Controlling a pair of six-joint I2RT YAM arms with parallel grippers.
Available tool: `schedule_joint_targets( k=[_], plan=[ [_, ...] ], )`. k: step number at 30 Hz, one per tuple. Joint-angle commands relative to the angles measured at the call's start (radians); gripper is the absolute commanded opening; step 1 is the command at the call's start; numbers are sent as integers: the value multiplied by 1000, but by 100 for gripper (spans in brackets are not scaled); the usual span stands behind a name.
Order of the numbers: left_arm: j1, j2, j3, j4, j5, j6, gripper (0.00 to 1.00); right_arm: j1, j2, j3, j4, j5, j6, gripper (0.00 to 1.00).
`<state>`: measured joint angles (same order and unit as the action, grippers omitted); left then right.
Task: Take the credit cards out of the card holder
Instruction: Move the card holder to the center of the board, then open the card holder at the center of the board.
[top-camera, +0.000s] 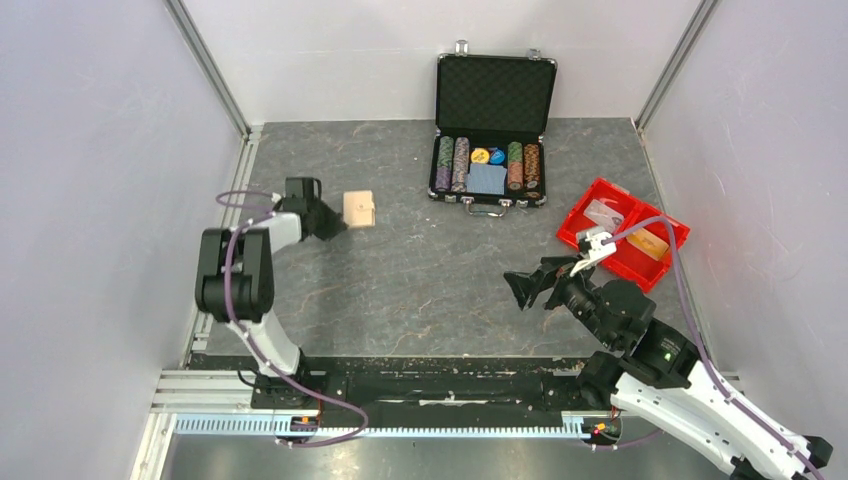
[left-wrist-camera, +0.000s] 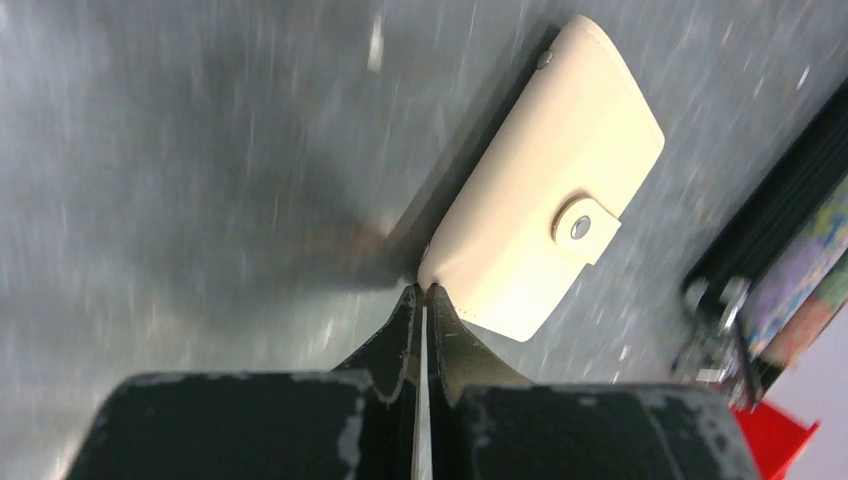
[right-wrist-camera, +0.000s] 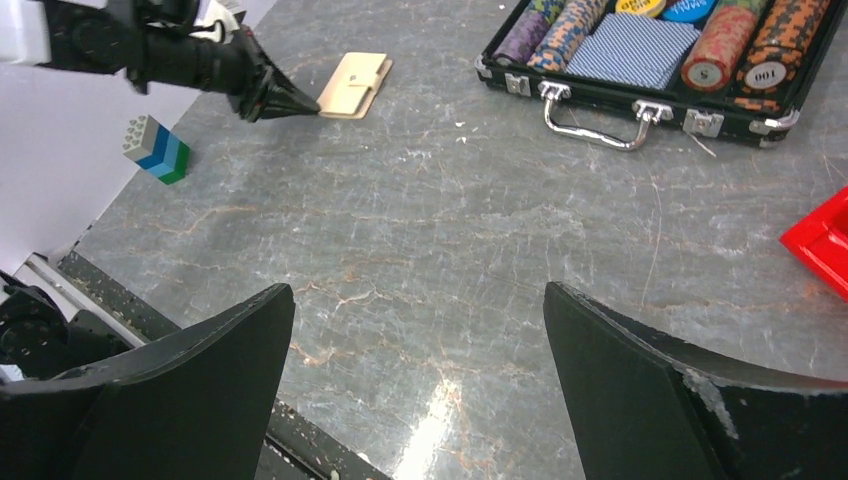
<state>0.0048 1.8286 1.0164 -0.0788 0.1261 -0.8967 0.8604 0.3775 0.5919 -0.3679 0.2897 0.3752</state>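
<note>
1. My left pincer is closed tight and empty, with its tips touching a corner of the wallet.
2. The wallet lies snapped shut on the counter, upper left of centre.
3. My right pincer hangs wide open and empty, lower right.
4. An orange card lies in the red tray.

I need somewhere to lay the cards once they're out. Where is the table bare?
The widest bare patch of the grey marbled table is the middle, between the tan snap-tab wallet on the left, the open black chip case at the back and the red plastic tray at right. It is crowded near that tray.
</note>
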Motion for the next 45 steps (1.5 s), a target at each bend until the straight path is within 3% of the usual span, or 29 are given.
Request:
schedule_joint_targets(
  k=[1,12,14,21,25,30,33,40,45],
  plan=[
    [-78,-218,-196,70,50,4,2,3,-19,10,-51,29,33,98],
    [-506,-671,-462,-36,-93,-75,2,2,-41,-58,-124,82,141,99],
    [-574,-740,-507,-59,-122,-109,2,3,-32,-66,-127,84,172,95],
    [-784,-920,-715,7,-179,-275,2,3,43,-101,-97,57,267,90],
    [-832,-940,-739,13,-131,-266,17,4,115,-125,-36,-10,316,84],
    [-833,-1012,-683,-114,-167,-195,45,7,256,-143,64,-96,373,69],
    [-833,-1062,-567,-285,-271,-90,59,32,338,-144,115,-98,407,62],
    [-833,-1131,-210,-613,-495,225,73,176,540,-69,179,26,437,56],
    [-833,-1214,-125,-697,-507,381,76,283,751,67,79,163,590,50]
  ],
)
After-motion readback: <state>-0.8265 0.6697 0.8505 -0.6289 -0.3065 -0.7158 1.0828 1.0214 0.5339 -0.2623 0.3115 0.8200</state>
